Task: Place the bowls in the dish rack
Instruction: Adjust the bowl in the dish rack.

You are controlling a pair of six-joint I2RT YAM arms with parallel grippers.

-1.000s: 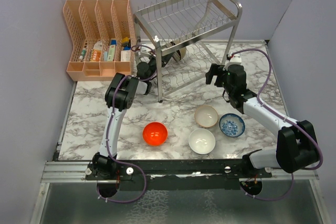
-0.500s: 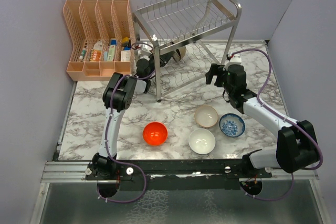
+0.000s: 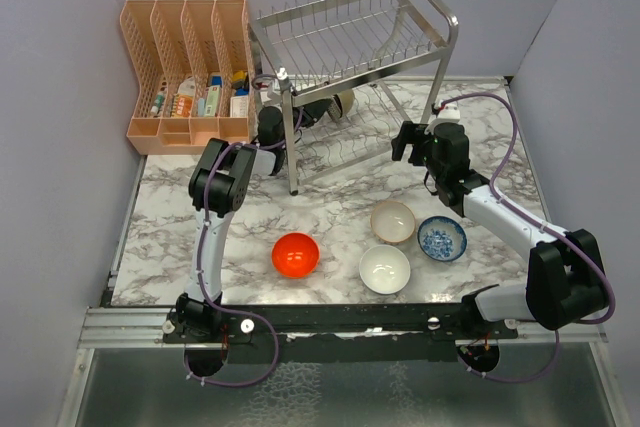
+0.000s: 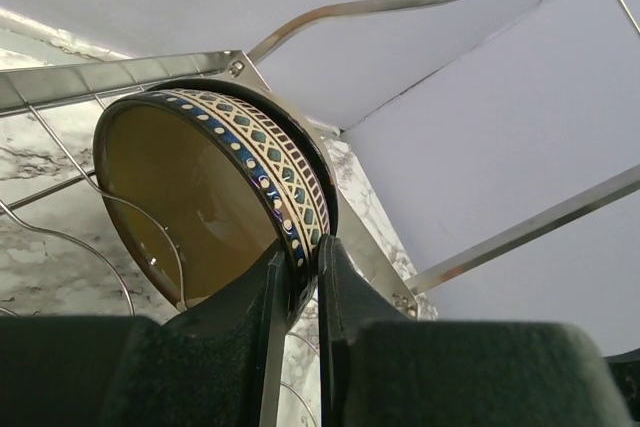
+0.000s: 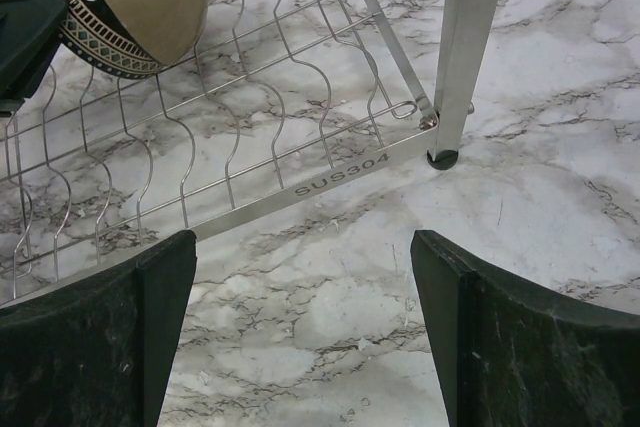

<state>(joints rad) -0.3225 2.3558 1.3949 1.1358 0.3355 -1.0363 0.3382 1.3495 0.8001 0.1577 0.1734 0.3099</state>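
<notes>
Top view. Shows the left gripper (image 3: 318, 109) reaching in under the upper tier of the rack (image 3: 350, 32), with the brown bowl (image 3: 342, 102) right at its tips, over the lower tier. Shows the right gripper (image 3: 407, 143) hovering outside the rack, jaws spread, nothing between them. Leaves 4 bowls on the table (image 3: 170, 217), all well behind both sets of jaws, towards the arm bases: red bowl (image 3: 295, 254), white bowl (image 3: 385, 269), beige bowl (image 3: 393, 220), blue bowl (image 3: 441, 238). Places the last 3 closer to the right jaws than to the left.

Left wrist. Catches the brown bowl's patterned rim between the 2 fingers (image 4: 262, 292), jaws nearly closed and pinching it. Sets the bowl on edge just ahead of and above the jaws, inside turned to their left, leaning among the rack wires. Cannot tell whether its weight sits on the wires or in the grip.

Right wrist. Confirms wide-open jaws, with only marble between them. Puts the lower tier's front rail (image 5: 330, 185) just ahead of the jaws, a leg (image 5: 468, 47) ahead to their right, and the brown bowl far ahead to their left, tilted on the wires.

Progress, as a judgement: 1 of 5 bowls in the rack but not yet released, 4 left to load. Seems to call next for opening the left jaws and backing out without dragging the rim.
</notes>
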